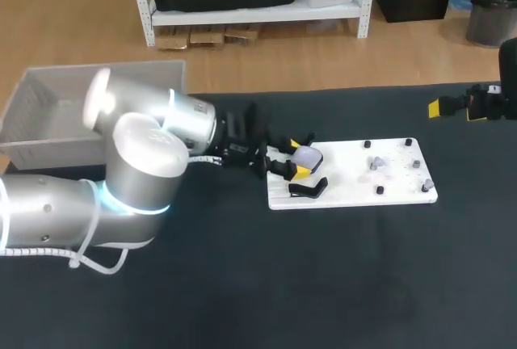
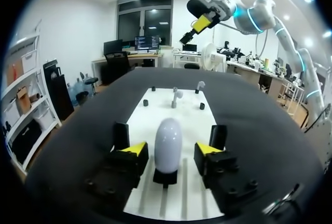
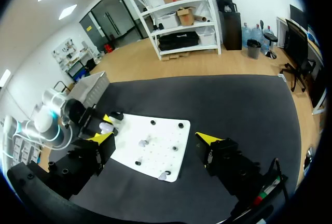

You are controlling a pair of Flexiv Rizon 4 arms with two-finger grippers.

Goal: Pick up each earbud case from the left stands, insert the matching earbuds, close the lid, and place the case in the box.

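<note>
- Earbud case (image 2: 168, 145) stood upright on its black stand (image 2: 165, 177) at the left end of the white board (image 1: 355, 194), long axis vertical, directly between the left claw (image 2: 171, 149) fingers.
- Left claw was open, with a gap on each side of the case (nothing gripped yet).
- Right claw (image 3: 156, 140) was wide open and bare, raised well apart at the tabletop (image 1: 323, 284) right edge; left arm clearly nearer.
- Earbuds (image 2: 176, 95) stood further along the board, ahead of the left claw.
- Grey box (image 1: 40, 143) sat far left behind the left arm; no case showed in its visible part.
</note>
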